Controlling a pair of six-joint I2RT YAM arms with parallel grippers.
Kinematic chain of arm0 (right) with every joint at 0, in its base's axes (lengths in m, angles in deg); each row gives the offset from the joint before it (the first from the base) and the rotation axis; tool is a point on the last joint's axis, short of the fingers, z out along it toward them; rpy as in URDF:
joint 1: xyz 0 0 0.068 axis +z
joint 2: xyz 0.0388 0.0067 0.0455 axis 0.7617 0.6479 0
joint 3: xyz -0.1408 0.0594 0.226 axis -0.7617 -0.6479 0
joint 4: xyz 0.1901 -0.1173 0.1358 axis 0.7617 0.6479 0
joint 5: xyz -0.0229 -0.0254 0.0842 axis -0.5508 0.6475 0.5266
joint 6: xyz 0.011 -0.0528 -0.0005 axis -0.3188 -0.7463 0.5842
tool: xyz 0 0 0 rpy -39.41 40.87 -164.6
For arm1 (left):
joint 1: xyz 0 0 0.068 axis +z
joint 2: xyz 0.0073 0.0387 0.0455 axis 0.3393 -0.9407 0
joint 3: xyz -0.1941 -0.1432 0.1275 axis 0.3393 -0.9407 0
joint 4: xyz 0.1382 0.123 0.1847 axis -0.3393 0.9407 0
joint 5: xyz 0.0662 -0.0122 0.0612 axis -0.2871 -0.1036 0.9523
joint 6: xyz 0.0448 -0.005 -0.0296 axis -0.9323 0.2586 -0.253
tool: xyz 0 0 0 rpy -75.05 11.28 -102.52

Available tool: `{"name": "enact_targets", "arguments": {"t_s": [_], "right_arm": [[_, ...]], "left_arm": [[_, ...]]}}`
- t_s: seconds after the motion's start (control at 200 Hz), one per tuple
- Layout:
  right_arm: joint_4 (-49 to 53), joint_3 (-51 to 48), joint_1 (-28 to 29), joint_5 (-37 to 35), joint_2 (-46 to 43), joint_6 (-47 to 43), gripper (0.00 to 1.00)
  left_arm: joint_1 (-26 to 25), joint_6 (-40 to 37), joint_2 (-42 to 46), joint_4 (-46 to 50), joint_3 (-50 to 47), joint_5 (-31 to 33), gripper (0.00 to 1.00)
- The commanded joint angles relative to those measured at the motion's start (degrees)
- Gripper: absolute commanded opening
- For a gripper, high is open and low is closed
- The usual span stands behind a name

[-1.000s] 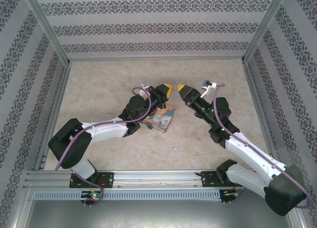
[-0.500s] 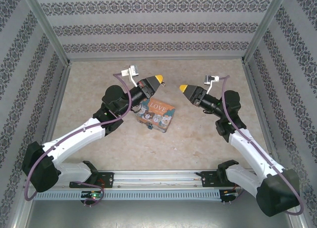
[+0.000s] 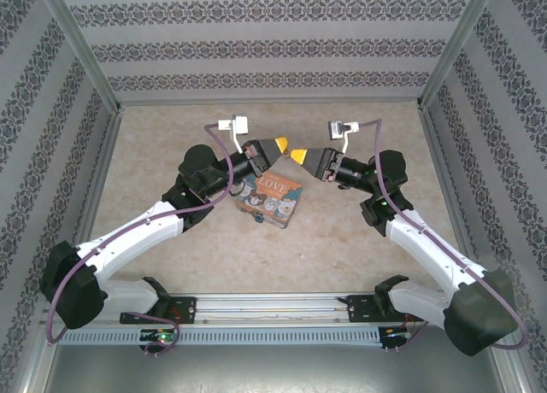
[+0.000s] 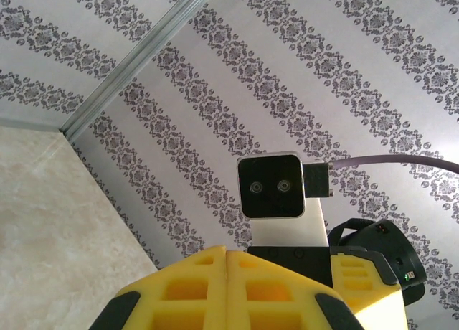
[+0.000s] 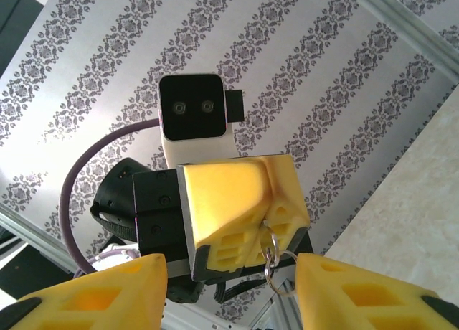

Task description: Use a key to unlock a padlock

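Both grippers have drawn together since half a second ago. The left gripper (image 3: 279, 144) and right gripper (image 3: 297, 156) now sit nearly tip to tip above the far edge of the tin (image 3: 272, 198). In the right wrist view, the left fingers are pressed together on a thin silver ring (image 5: 267, 265) that dangles from their seam. The ring is in plain view below the pads. The right fingers stand apart with nothing between them. The padlock (image 3: 256, 219) is a dark speck against the tin's near-left corner on the table (image 3: 171, 154), too small for detail. The tin's lid reads "LOVE".
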Motion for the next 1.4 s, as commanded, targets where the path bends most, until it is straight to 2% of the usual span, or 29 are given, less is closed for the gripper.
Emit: {"name": "enact_targets", "arguments": {"t_s": [0.0, 0.385, 0.774, 0.989, 1.064, 1.154, 1.294, 1.394], "right_arm": [[-3.03, 1.95, 0.84, 0.48, 0.84, -0.26, 0.47], [-2.76, 1.98, 1.19, 0.14, 2.85, -0.14, 0.32], [-1.82, 1.01, 0.23, -0.78, 3.07, -0.11, 0.18], [-1.11, 0.48, -0.38, -1.18, 3.38, -0.11, 0.19], [-1.08, 0.18, -0.65, -1.69, 3.34, -0.03, 0.30], [-1.26, 0.12, -1.00, -1.84, 3.09, -0.03, 0.37], [-1.14, 0.56, -1.27, -1.53, 2.97, -0.07, 0.37], [-1.09, 0.74, -1.27, -1.52, 3.24, -0.07, 0.33]], "left_arm": [[0.64, 0.59, -0.81, -2.83, 1.31, -1.49, 0.00], [0.64, 4.46, -2.74, -7.35, 0.27, 0.41, 0.00], [0.90, 4.85, -2.30, -7.72, -0.70, 2.62, 0.00], [0.90, 5.02, -2.58, -8.64, -0.84, 2.25, 0.00], [0.94, 5.11, -2.56, -8.69, -0.95, 2.29, 0.00], [0.99, 5.04, -2.51, -8.60, -0.99, 2.24, 0.00], [0.99, 5.06, -2.49, -8.60, -1.21, 2.38, 0.00], [0.99, 5.10, -2.72, -8.60, -1.08, 2.37, 0.00]]}}
